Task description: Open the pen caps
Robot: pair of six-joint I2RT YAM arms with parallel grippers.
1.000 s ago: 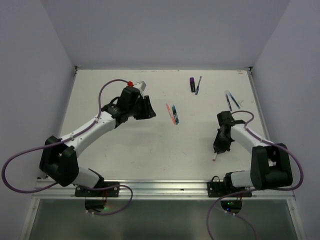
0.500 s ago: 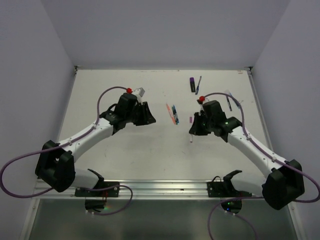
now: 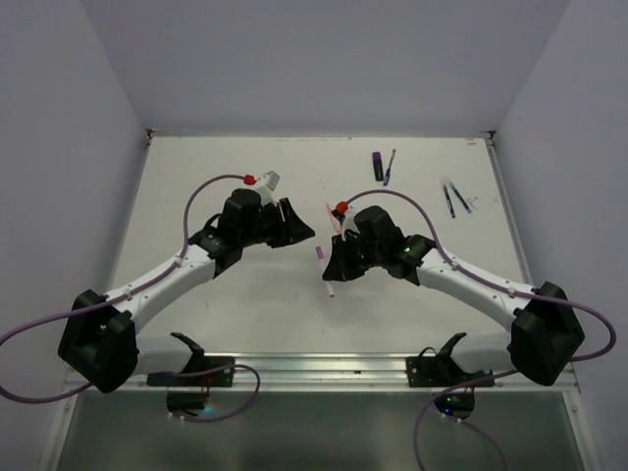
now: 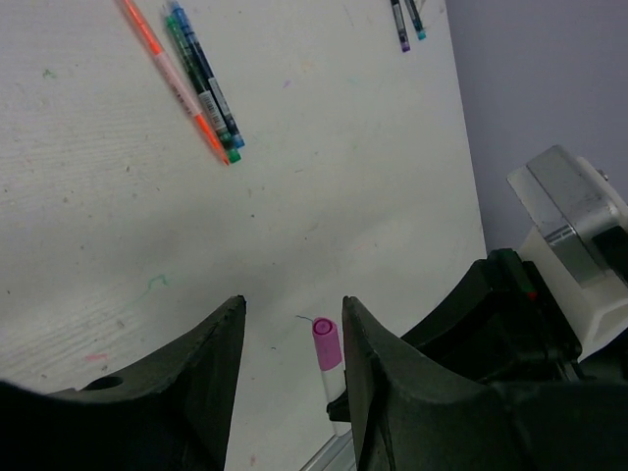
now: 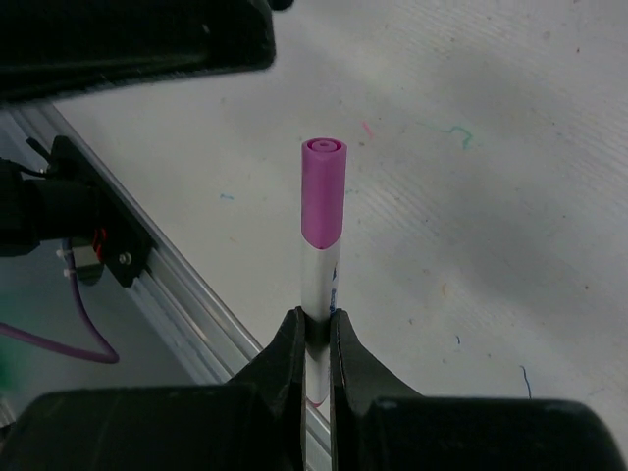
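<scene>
Right gripper clenched on white pen, gripping barrel below cap, lifted off table. Pink cap sticks out free and points toward other arm, likely so it can be pulled off. Left gripper spread, holding nothing, gap lined up with cap, near but not touching. Cap not yet off. Three loose pens lie side by side beyond, probably next.

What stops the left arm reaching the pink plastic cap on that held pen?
Probably nothing, so yes: the left gripper is open and faces the pink plastic cap, held on the white pen in the right gripper.
</scene>
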